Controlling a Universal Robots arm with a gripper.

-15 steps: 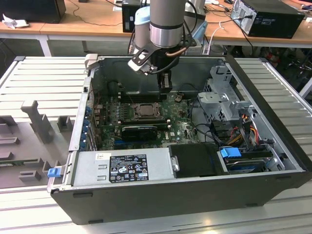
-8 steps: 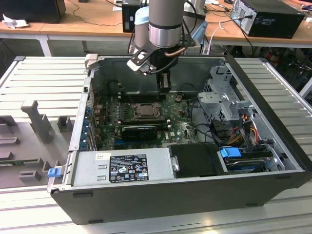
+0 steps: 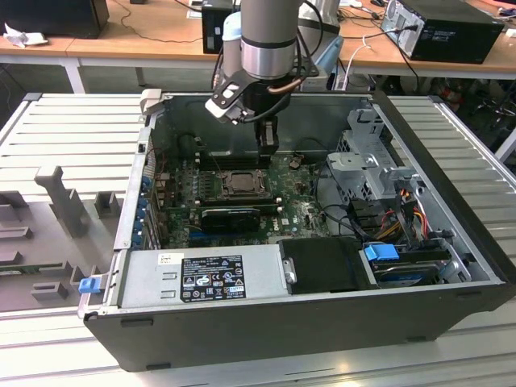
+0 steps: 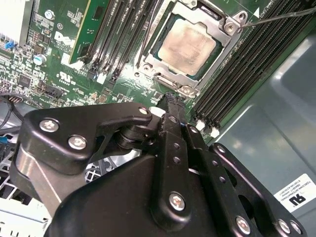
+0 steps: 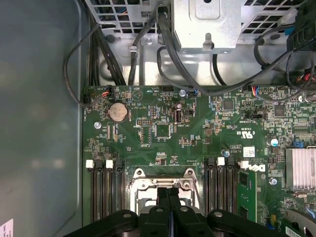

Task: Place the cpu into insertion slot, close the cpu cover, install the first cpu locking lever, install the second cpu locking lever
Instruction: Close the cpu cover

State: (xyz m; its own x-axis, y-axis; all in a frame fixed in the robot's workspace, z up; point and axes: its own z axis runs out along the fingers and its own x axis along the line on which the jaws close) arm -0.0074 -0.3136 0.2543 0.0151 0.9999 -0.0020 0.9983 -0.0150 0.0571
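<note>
— Fingers (image 4: 173, 131) pressed together, holding nothing; tips just beside the black-rimmed square insertion slot (image 4: 160, 49).
— Chip?
— Second wrist view: pale beige flat square cpu (image 4: 190, 43) seated there, thin silvery-grey metal cpu cover (image 4: 217, 22) down around it. First wrist view: fingers stand before the slot's middle.
</note>
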